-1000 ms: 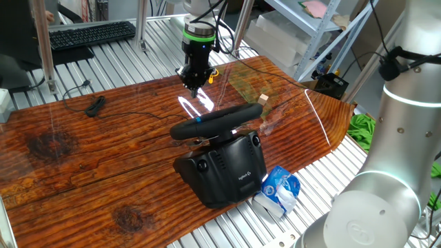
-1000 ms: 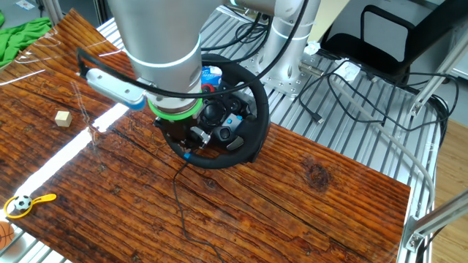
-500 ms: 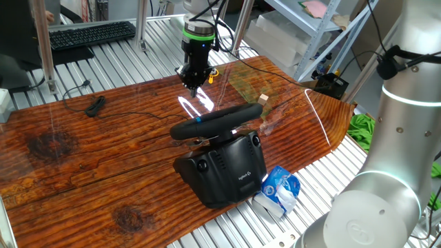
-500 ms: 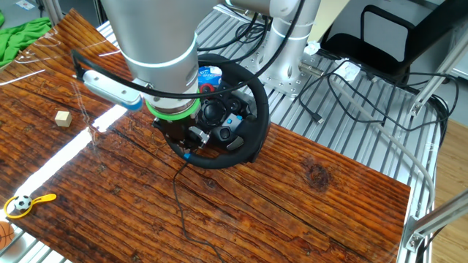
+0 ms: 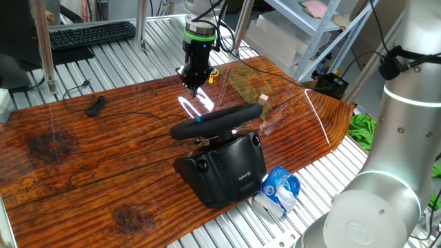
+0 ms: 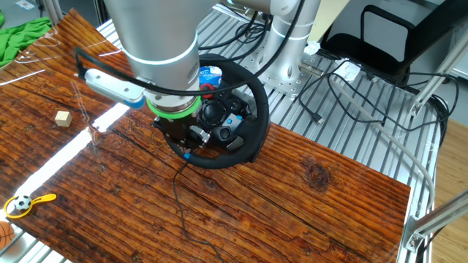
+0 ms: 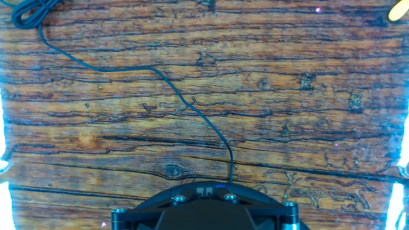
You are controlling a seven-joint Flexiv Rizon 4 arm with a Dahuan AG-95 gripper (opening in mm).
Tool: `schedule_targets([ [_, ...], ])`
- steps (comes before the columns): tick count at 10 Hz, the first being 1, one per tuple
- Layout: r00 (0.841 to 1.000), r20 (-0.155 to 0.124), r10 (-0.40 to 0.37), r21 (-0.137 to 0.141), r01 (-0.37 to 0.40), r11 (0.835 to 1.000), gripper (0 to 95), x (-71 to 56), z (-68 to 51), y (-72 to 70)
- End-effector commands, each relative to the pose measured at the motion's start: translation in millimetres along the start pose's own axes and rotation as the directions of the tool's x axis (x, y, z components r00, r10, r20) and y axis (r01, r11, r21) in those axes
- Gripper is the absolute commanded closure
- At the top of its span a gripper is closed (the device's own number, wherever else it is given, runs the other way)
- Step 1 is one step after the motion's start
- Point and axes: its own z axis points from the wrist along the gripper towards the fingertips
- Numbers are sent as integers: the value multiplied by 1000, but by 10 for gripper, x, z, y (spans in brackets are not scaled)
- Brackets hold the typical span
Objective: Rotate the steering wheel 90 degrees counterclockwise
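My gripper (image 5: 193, 84) hangs with fingers pressed together, holding nothing, pointing down over the wooden tabletop (image 5: 83, 148) just beyond the steering wheel (image 5: 213, 122).

Your landmark: steering wheel (image 5: 215, 122), on worktop (image 5: 83, 158) at its near edge. Hand (image 5: 192, 84) hangs behind wheel, apart from rim. Cable (image 7: 160, 76) runs from wheel's far side across worktop. Small block (image 5: 263, 99) right of wheel. Keyboard (image 5: 91, 34) far behind, off worktop.
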Motion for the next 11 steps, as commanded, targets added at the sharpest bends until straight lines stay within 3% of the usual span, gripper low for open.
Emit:
schedule_targets([
  [1,1000,2,-1,6,1,1000,950,-12,-6,-3],
  [3,1000,12,5,4,-5,1000,950,-12,-6,-3],
  [4,1000,9,16,-4,-16,1000,950,-12,-6,-3],
  [5,1000,7,13,12,-13,1000,950,-12,-6,-3],
  [11,998,-8,67,-3,-67,998,950,-12,-6,-3],
])
